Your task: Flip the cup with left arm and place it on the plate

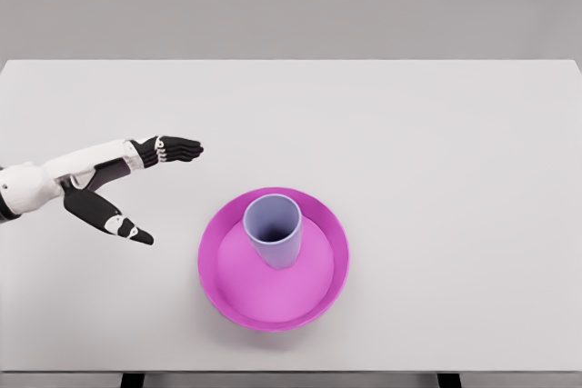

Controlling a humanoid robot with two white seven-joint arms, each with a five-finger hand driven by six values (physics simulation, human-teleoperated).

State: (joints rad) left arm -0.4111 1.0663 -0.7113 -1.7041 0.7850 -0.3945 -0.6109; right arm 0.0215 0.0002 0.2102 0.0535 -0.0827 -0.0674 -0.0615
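The left hand (136, 190) is reaching in from the left edge of the frame, its fingers (177, 148) stretched out straight and its thumb (118, 220) splayed wide below them, holding nothing and touching nothing. The white forearm is lying nearly level over the table (436, 134), the hand pointing toward the frame's middle. The lilac cup (273, 229) is standing mouth-up inside the magenta plate (332, 265), at lower centre, well apart from the hand.
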